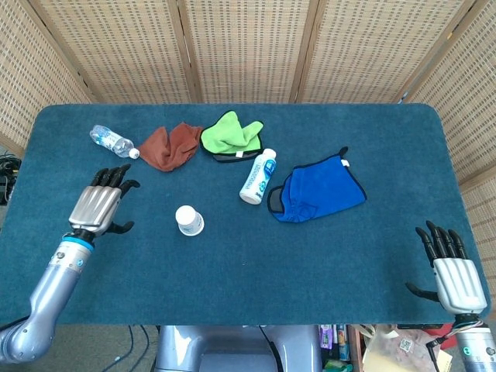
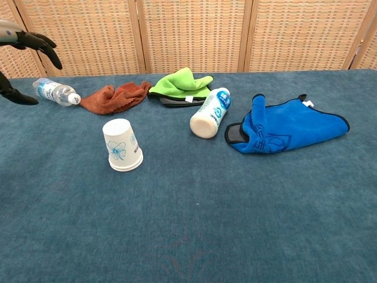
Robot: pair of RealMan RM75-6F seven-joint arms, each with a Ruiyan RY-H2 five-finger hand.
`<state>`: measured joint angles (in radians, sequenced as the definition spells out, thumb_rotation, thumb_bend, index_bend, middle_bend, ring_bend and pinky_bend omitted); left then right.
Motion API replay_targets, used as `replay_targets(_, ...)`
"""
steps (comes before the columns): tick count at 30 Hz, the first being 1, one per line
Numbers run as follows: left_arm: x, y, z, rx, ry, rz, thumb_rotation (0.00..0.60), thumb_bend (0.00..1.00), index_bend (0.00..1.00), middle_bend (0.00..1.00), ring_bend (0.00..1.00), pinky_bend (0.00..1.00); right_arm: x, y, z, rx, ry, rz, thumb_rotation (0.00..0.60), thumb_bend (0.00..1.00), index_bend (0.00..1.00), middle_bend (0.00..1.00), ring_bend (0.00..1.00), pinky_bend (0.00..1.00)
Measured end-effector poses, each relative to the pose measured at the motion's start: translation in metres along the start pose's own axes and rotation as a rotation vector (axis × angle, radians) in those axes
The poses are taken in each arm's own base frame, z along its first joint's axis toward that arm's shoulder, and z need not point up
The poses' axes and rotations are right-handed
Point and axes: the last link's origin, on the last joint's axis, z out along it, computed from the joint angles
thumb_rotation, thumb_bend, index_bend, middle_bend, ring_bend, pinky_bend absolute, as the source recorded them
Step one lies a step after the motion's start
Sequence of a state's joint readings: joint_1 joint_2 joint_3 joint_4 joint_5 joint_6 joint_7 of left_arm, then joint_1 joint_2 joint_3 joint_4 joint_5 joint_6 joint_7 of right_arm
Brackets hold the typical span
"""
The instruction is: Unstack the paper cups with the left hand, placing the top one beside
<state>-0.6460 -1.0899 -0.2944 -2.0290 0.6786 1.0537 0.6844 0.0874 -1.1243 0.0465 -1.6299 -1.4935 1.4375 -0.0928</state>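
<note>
White paper cups (image 2: 122,145) with a blue flower print – rust cloth (image 1: 170,146), lime cloth (image 1: 229,133), blue cloth (image 1: 319,189) (black-edged), teal table (image 1: 248,271)

The paper cups (image 2: 122,145) stand upside down left of centre, the left hand (image 1: 98,205) to their left. Behind lie a water bottle (image 2: 55,92), two cloths, a white bottle (image 2: 210,112); another cloth (image 2: 288,126) lies right.

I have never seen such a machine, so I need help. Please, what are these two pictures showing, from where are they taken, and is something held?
It is a robot with two arms ending in humanlike hands. One picture looks down from its head, the other forward from its chest. The left hand is over the table, open, holding nothing. The right hand waits open at the table's near edge. On the table: upside-down paper cups, a clear water bottle, a white bottle, and brown, green and blue cloths.
</note>
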Motion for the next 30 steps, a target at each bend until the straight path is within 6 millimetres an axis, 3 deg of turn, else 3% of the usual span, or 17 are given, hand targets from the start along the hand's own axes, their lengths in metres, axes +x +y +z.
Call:
replay_targets(13,-0.013,0.08,0.043,-0.009,-0.136,0.009,0.6,0.24,0.3,0.0,0.0,0.0,0.0,0.006,0.002,-0.008,-0.015,0.035,0.6,0.09,0.0,0.0,0.0,0.0)
replay_targets(19,-0.022,0.096,0.057,0.013,-0.141,0.041,0.6,0.24,0.33,0.0,0.0,0.0,0.002,0.012,0.003,-0.022,-0.014,0.06,0.6,0.09,0.0,0.0,0.0,0.0)
replay_targets(30,-0.034,0.107,0.071,0.045,-0.144,0.113,0.6,0.24,0.33,0.0,0.0,0.0,0.004,0.02,0.004,-0.035,-0.011,0.086,0.6,0.09,0.0,0.0,0.0,0.0)
